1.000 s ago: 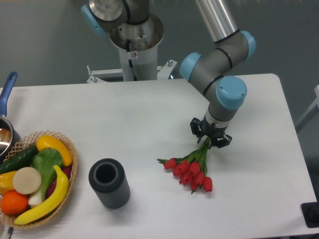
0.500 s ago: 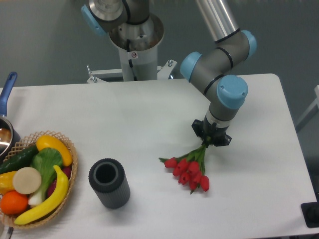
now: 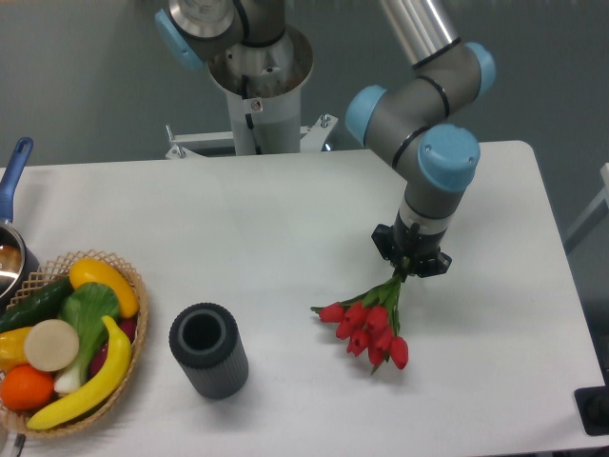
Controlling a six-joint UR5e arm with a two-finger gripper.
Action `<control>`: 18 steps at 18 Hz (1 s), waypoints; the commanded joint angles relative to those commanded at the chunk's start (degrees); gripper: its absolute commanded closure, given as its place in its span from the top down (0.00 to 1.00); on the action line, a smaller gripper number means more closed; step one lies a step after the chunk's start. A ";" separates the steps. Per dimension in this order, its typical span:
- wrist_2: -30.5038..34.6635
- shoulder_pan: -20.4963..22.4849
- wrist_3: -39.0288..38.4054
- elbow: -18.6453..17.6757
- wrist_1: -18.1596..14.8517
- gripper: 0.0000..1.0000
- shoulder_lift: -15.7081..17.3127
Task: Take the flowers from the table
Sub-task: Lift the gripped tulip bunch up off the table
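The flowers (image 3: 367, 326) are a bunch of red tulips with green stems, at the right middle of the white table (image 3: 285, 219). My gripper (image 3: 410, 263) is shut on the stems at their upper end. The buds hang down to the lower left, low over the table; I cannot tell whether they still touch it.
A dark grey ribbed cylinder (image 3: 207, 348) stands upright left of the flowers. A wicker basket of fruit and vegetables (image 3: 67, 338) sits at the left front edge. A pot with a blue handle (image 3: 11, 209) is at the far left. The robot base (image 3: 257, 76) stands behind the table.
The gripper has closed on the stems. It has since shifted slightly right and up, and the bunch has moved with it.
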 joint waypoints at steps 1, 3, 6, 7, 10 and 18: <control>-1.77 0.52 -1.32 0.18 0.00 0.14 1.23; -4.41 0.79 -2.12 1.40 0.00 0.14 2.90; -8.45 0.88 -2.99 2.29 0.09 0.14 4.40; -10.64 0.88 -3.87 2.81 0.61 0.14 4.84; -17.32 0.97 -7.56 2.99 2.72 0.14 5.37; -25.08 3.69 -10.03 3.17 3.34 0.14 6.86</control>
